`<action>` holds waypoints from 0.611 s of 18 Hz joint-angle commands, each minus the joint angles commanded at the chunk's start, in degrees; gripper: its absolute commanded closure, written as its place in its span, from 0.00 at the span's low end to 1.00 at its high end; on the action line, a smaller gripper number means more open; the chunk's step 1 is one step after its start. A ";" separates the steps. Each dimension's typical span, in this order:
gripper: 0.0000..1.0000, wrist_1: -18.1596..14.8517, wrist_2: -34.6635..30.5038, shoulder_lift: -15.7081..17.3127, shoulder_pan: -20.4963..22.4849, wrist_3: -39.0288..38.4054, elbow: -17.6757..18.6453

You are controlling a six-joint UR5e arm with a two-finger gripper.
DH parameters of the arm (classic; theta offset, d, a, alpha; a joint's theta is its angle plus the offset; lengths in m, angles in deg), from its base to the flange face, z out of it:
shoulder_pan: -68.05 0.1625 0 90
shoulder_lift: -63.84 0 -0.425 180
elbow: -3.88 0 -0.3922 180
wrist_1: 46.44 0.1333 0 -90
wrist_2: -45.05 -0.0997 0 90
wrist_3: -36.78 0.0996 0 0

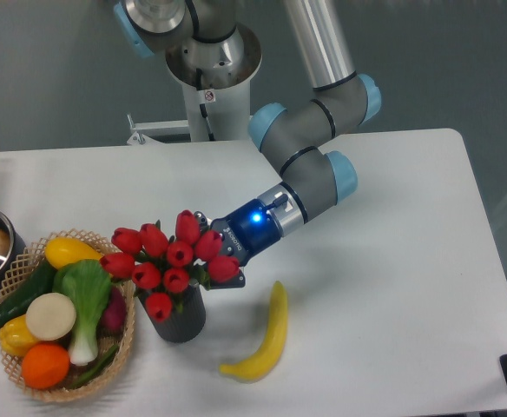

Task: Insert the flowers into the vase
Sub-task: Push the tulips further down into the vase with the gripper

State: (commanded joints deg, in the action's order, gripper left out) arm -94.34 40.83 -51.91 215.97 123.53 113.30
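You've got a white table [392,287] with rounded corners filling most of the view. Behind it sits a plain grey-teal wall [45,78], evenly lit.

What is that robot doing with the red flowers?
The robot arm is putting a bunch of red tulips with dark green leaves into a short dark grey ribbed vase. Its gripper is right beside the bunch, though the blooms hide the fingers, so whether it is gripping is unclear. The flower heads sit just above the vase. A woven basket of vegetables is to the left, and a yellow banana lies on the right.
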 joint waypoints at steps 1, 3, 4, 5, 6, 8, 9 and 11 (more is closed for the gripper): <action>0.61 0.00 0.00 0.00 0.00 0.00 0.09; 0.58 0.00 0.00 -0.09 0.00 0.00 0.09; 0.58 0.00 0.00 0.00 0.00 0.00 0.00; 0.58 0.00 0.00 0.00 0.00 0.00 0.00; 0.58 0.00 0.00 0.00 0.00 0.00 0.00; 0.58 -0.09 0.00 0.09 0.00 0.00 0.00; 0.59 -0.09 0.00 0.17 0.00 0.00 0.00; 0.57 0.00 0.00 0.09 0.00 0.00 0.00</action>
State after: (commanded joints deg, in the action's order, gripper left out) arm -94.34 40.83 -51.83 215.97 123.53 113.30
